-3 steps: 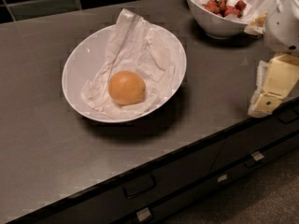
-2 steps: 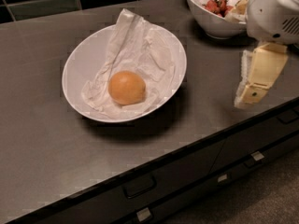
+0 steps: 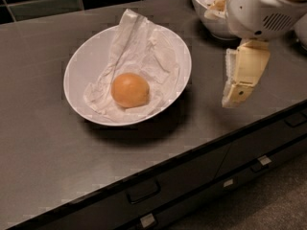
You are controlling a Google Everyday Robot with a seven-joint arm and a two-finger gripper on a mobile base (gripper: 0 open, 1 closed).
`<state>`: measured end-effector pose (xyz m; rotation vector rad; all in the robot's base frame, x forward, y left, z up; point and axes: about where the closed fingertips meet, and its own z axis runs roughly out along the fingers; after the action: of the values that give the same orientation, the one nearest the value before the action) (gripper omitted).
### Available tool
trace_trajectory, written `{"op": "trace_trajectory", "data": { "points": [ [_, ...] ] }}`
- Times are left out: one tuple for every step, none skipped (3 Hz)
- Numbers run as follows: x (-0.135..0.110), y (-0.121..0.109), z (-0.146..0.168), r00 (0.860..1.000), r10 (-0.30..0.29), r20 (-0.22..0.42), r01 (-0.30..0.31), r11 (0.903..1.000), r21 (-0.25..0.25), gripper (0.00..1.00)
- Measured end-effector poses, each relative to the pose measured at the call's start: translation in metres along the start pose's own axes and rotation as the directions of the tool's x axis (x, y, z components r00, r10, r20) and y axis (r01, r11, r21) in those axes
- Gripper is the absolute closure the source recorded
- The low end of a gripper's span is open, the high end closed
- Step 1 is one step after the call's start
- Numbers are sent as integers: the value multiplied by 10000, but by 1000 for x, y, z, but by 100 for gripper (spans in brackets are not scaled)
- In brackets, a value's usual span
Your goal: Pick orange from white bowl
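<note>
Nearest me are the dark drawer fronts (image 3: 144,191) with their handles, under the edge of the grey counter (image 3: 43,147). A little back on the counter sits the white bowl (image 3: 76,73), wide and shallow, lined with a crumpled paper napkin (image 3: 141,49). The orange (image 3: 130,89) rests on that napkin, low in the middle of the bowl, and nothing touches it.

To the right, the gripper (image 3: 234,97) hangs over bare counter beside the bowl, pointing down, clear of the rim and apart from the fruit. From where I stand I cannot tell whether it is open or closed, but it plainly carries nothing.

Behind it, a smaller white bowl (image 3: 205,11) is partly hidden by the robot's wrist. Dark wall tiles (image 3: 48,4) run along the back.

So I judge the pick has barely begun. The gripper must yet cross over the bowl, descend onto the orange, grip it and lift it out.
</note>
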<state>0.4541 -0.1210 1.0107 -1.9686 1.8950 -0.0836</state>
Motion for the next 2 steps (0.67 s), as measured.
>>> {"op": "trace_trajectory", "data": {
  "points": [
    [-9, -3, 7, 9997, -148, 168, 150, 9999, -64, 0],
    [-30, -9, 27, 9978, -424, 512, 445, 9981, -415, 0]
  ]
}}
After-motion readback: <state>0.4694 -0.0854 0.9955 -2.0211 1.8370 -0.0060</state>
